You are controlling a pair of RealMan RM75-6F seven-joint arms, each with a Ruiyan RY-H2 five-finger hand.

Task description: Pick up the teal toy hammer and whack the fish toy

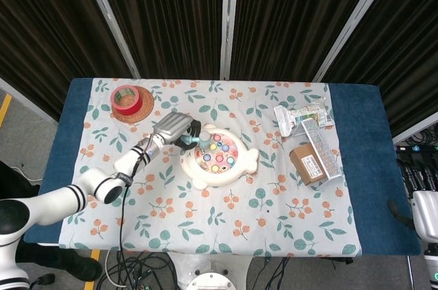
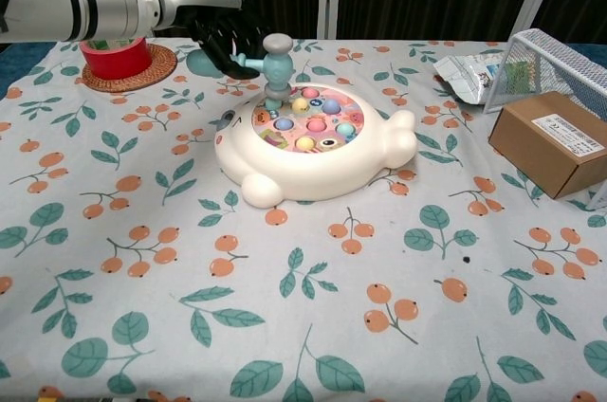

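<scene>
Chest view: left hand [image 2: 223,37] fingers wrapped around teal hammer [image 2: 275,65], head over fish toy [image 2: 313,141] pegs

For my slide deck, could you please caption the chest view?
Left robot hand holds the teal toy hammer over the fish toy on a floral tablecloth.

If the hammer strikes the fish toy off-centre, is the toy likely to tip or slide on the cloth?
Probably neither. The fish toy is broad and low, lying flat on the tablecloth, so tipping seems unlikely. It looks like hollow plastic, so the teal hammer in the left robot hand might nudge it slightly.
</scene>
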